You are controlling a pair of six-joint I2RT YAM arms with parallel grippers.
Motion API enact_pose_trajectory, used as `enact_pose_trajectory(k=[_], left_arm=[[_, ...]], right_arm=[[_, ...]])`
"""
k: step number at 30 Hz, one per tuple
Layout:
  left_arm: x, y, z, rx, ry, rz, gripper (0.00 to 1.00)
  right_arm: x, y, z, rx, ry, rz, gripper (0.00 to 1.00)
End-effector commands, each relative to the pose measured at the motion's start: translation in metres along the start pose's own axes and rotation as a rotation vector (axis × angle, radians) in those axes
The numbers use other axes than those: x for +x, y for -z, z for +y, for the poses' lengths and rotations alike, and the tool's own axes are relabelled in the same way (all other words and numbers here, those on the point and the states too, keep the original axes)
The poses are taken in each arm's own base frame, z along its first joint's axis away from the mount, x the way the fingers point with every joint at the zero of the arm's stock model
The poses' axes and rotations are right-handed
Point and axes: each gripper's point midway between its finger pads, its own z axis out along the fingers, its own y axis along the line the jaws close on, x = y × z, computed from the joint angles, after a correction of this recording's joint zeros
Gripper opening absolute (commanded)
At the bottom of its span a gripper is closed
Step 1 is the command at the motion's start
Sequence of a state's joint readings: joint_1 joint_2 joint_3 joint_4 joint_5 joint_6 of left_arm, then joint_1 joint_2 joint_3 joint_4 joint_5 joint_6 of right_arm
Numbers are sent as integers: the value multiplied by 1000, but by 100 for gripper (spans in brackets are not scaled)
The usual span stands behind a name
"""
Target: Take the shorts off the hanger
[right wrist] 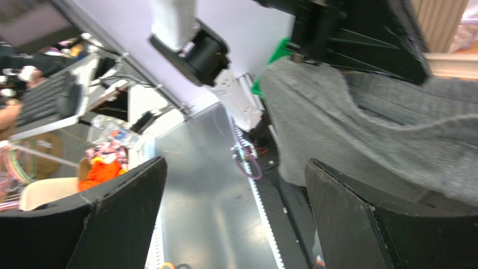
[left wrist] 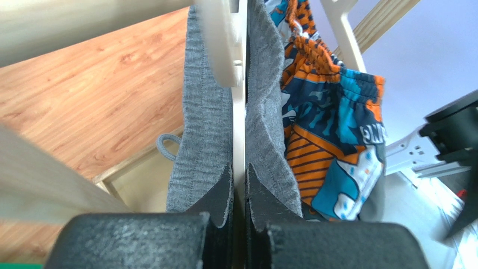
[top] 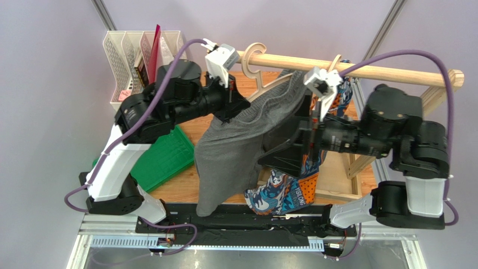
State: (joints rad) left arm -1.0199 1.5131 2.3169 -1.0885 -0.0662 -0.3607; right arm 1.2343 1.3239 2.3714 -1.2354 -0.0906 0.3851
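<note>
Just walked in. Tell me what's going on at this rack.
Two robot arms are working on getting shorts off hangers on a wooden rail. The left claw is shut on the cream hanger, with the grey shorts draped down both sides of it. The right claw is open beside the grey cloth, gripping nothing yet. The patterned shorts hang from a second hanger alongside, with no claw on them.

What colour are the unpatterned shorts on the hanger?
Heather grey shorts; left wrist view shows them best.
</note>
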Motion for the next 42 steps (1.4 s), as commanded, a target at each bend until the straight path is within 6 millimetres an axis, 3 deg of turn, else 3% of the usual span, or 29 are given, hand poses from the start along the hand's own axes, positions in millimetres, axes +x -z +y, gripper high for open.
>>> enact_pose_trajectory(k=[1, 6, 12, 17, 22, 31, 37, 42], left_arm=[[-49, 56, -14, 72, 23, -206, 0], [-55, 74, -16, 92, 6, -229, 0], [-53, 111, -12, 105, -19, -270, 0], [-28, 101, -13, 138, -86, -201, 0], [-11, 100, 6, 61, -146, -179, 0], [-8, 100, 6, 63, -121, -169, 0], [-4, 98, 7, 54, -95, -155, 0], [-5, 98, 4, 68, -82, -159, 0]], right_arm=[[-19, -4, -26, 158, 70, -99, 97], [-31, -11, -31, 186, 79, -169, 98], [-36, -24, -43, 248, 113, -187, 98], [-55, -33, -56, 331, 140, -262, 98], [-75, -37, -68, 420, 139, -344, 93], [-67, -76, -74, 433, 186, -300, 81], [-64, -89, -80, 460, 210, -296, 70], [-59, -99, -85, 485, 231, -290, 66]])
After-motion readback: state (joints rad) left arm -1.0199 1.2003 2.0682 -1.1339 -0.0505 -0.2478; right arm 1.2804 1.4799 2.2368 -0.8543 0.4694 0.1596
